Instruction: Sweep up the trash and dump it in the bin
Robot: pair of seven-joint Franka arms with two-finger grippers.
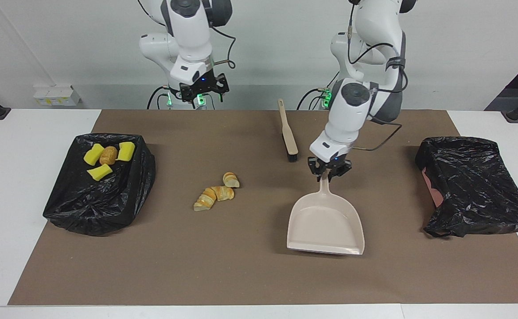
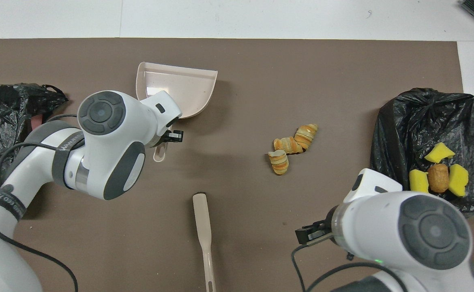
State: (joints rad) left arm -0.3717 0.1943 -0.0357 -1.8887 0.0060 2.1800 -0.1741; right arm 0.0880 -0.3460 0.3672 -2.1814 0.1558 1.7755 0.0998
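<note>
no readable writing on any item. left gripper point(image 1: 329, 174) clamped on the handle of the beige plastic dustpan point(image 1: 325, 226), a grip the overhead view hides under the arm; right gripper point(image 1: 204, 87) moves with fingers apart above the brown mat. golden-striped croissant-like bread pieces point(image 1: 215, 193) lie on the brown mat point(image 1: 250, 274) between the dustpan and the black bag-lined bin point(image 1: 95, 208) holding yellow sponge-like wedges point(image 1: 93, 153) and a brown crusty lump point(image 1: 108, 155); beige black-bristled brush point(image 1: 287, 133) lies nearer the robots.
</note>
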